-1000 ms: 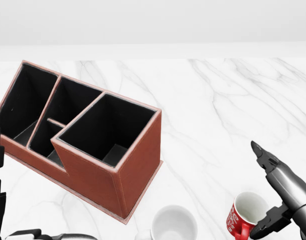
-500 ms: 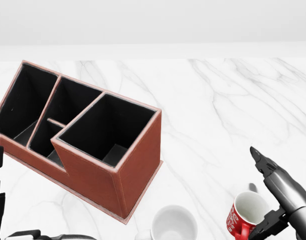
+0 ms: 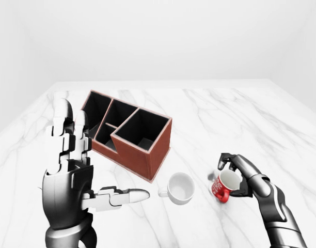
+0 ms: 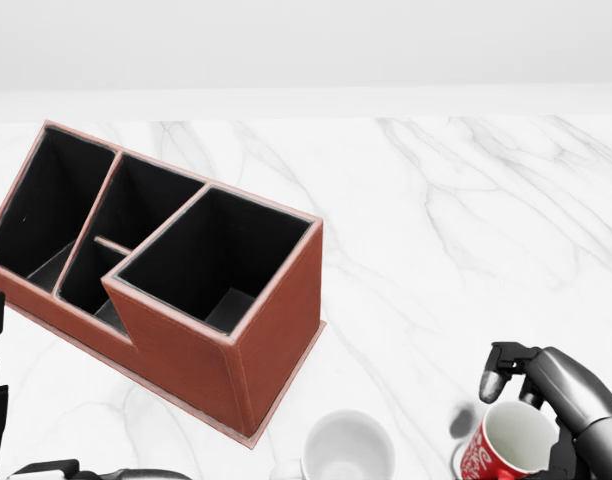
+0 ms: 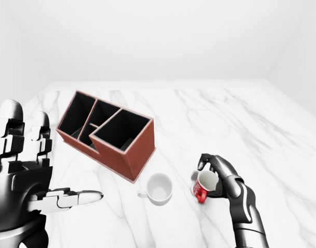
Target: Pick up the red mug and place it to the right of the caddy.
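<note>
The red mug [image 3: 220, 186] sits low at the right of the left-eye view, tilted, with its white inside showing. My right hand [image 3: 231, 176] is shut on it: the fingers [image 4: 514, 358] arch over its rim and the thumb presses its near right side. The brown caddy [image 4: 276, 330], with four black compartments, stands to the left of the mug, about one mug's width beyond the white mug. My left hand [image 5: 54, 155] is raised at the far left, open and empty, its thumb pointing right.
A white mug [image 3: 181, 187] stands between the caddy's near corner and the red mug, handle to the left. The white marble tabletop [image 4: 436, 220] stretches right of the caddy and up to a pale wall.
My right hand's fingers, stretched out beside the red mug before, have curled over its rim and closed. The mug has tipped and shifted slightly. Caddy, white mug and left hand are unmoved.
</note>
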### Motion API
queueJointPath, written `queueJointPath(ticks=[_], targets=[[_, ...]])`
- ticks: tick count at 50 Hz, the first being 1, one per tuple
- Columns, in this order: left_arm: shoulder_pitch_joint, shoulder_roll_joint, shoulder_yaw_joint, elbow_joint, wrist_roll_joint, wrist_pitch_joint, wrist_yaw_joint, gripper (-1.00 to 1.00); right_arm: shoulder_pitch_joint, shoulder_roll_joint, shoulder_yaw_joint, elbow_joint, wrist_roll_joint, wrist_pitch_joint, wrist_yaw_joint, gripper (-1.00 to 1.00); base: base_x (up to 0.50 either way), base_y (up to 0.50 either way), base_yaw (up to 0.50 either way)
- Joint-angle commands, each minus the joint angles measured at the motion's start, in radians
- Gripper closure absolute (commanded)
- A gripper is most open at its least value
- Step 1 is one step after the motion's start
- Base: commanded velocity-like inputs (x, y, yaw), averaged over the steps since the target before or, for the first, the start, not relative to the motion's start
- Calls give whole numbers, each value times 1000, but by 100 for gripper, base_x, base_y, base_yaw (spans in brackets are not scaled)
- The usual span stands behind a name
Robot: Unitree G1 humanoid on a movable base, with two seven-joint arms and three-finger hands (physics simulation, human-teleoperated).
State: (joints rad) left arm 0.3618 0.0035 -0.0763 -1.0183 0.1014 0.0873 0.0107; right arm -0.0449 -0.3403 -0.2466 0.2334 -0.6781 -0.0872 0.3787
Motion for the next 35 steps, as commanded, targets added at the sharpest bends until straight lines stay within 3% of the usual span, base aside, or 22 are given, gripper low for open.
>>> queueJointPath(ticks=[1, 10, 15, 22, 35], targets=[[-46, 1, 8, 115, -3, 0, 12, -100, -26, 0, 5, 85, -6, 0, -25, 100, 0, 0, 0], [-46, 3, 1, 120, -1, 0, 16, -100, -25, -11, -21, 46, 6, 0, 7, 100, 0, 0, 0], [-45, 3, 2, 117, -2, 0, 16, -100, -14, -21, -59, -66, 10, 0, 76, 100, 0, 0, 0], [-40, 5, -4, 119, 0, 0, 18, -100, -41, -18, -85, -194, 11, 71, 163, 100, 0, 0, 0], [-42, 4, 3, 105, -4, 0, 15, -100, -96, -10, -59, -272, -4, 159, 208, 100, 0, 0, 0]])
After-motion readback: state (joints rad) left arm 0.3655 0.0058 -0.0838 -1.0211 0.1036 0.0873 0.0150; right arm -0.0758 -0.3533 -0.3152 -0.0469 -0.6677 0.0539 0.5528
